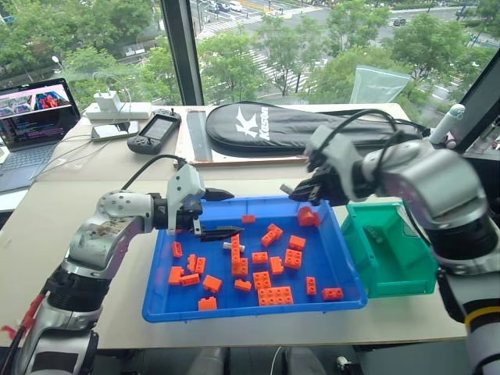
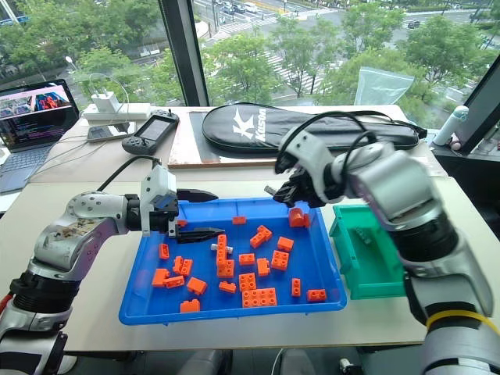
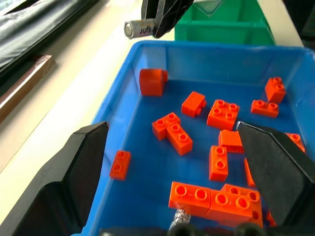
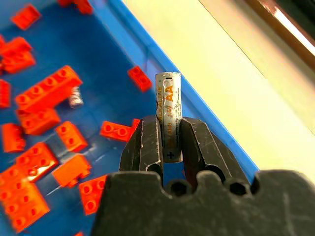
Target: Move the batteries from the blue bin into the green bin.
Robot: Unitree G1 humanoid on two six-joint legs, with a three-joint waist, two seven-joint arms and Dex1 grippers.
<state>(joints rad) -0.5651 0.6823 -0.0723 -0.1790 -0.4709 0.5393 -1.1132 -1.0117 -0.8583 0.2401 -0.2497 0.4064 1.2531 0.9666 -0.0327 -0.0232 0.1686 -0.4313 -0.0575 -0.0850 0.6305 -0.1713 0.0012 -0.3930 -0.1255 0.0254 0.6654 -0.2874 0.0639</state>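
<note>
- Battery [image 4: 168, 118], an AA cell with a printed label, stands clamped between the two black fingers of the right gripper [image 1: 299, 191], held near its plus end with most of its length jutting beyond the fingertips, above the far rim of the blue bin [image 1: 258, 308].
- By the look of it the cell is light and rigid, but round and slick; a hold that low on the barrel could let it pivot or slide, so a steady wrist seems wise until it is over the drop point.
- A second battery [image 1: 231, 247] lies among the orange bricks [image 1: 274, 295] in the blue bin, just below the tips of the left gripper [image 1: 224, 212], whose fingers stand wide apart and hold nothing.
- That cell lies against the bricks; taking it across its middle looks the safest hold, though the neighbouring bricks leave little room for the fingers.
- The green bin [image 1: 394, 273] sits touching the blue bin's side, beneath and beyond the right gripper on its outer side; something small lies on its floor, too unclear to name.
- Between the carried battery and the green bin stand only the blue rim and the green bin's taller wall; the air above both looks open.
- A black racket case [image 1: 297, 125] lies on the desk [image 1: 94, 195] beyond the right gripper, well clear of the route.
</note>
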